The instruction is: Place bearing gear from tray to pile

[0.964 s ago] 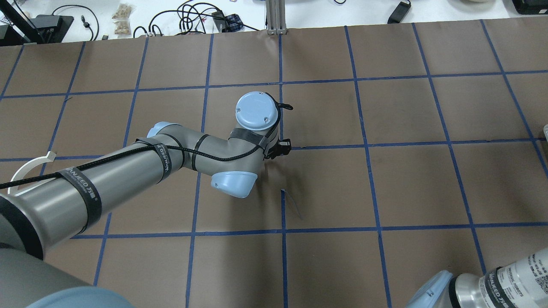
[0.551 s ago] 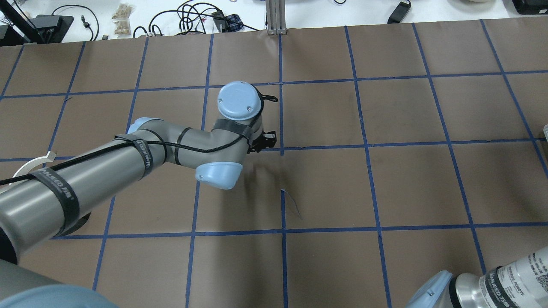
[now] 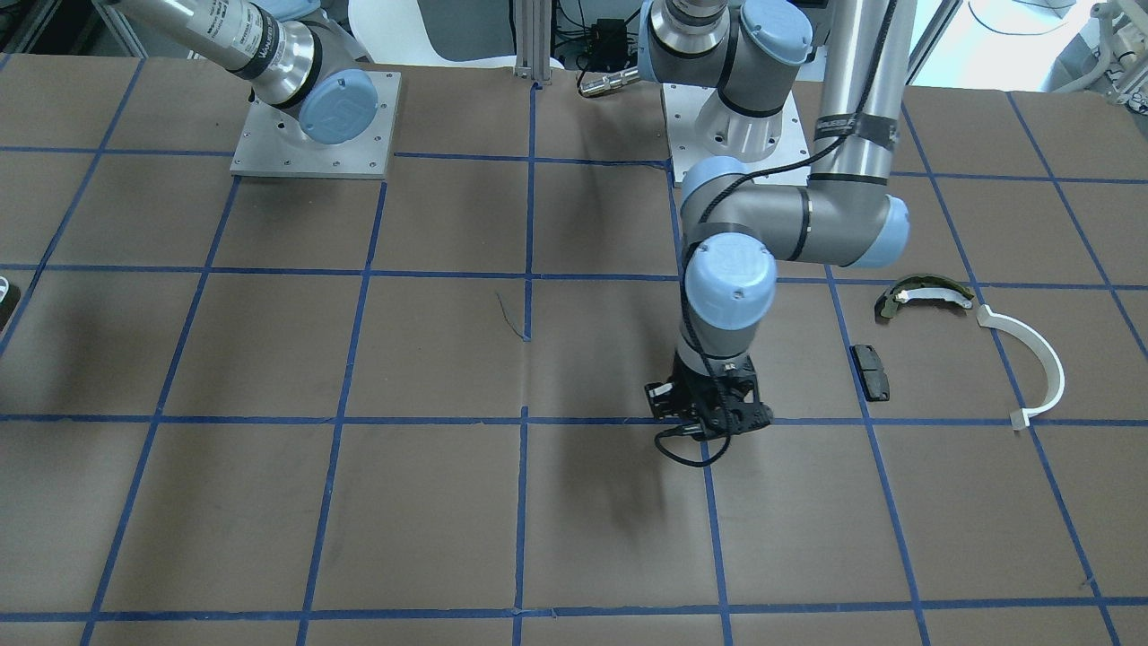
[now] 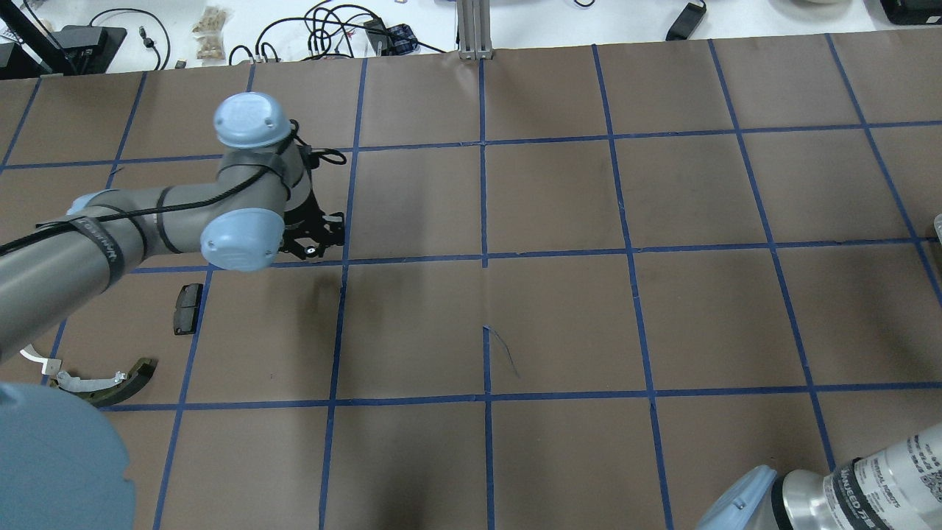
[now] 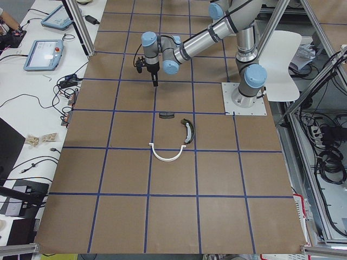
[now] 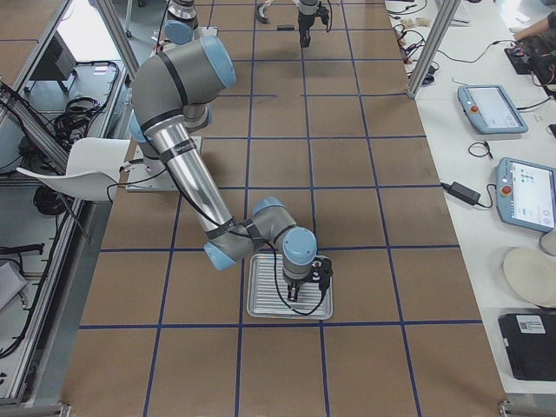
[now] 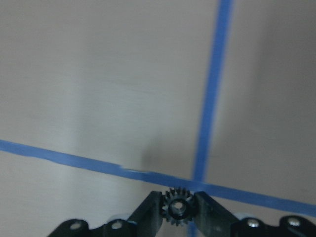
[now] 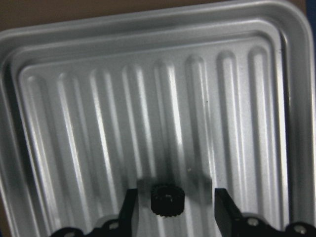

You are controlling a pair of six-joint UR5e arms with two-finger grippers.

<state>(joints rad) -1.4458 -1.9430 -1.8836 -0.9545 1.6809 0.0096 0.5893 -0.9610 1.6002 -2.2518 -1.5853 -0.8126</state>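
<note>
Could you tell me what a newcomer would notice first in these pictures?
The left tool pinches a small black gear above the blue-taped brown table, near the brake shoe, black pad and white arc. Far off, the right tool stands open around a second gear lying on a ribbed metal tray.

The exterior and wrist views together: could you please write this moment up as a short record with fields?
left gripper: jaws shut on a small black gear, above a tape crossing
right gripper: jaws open on either side of a second black gear, not touching it
second black gear: lying flat on the ribbed metal tray
pile: brake shoe, white arc, black pad, only the pad apart from the others
gear in pile: none yet
</note>
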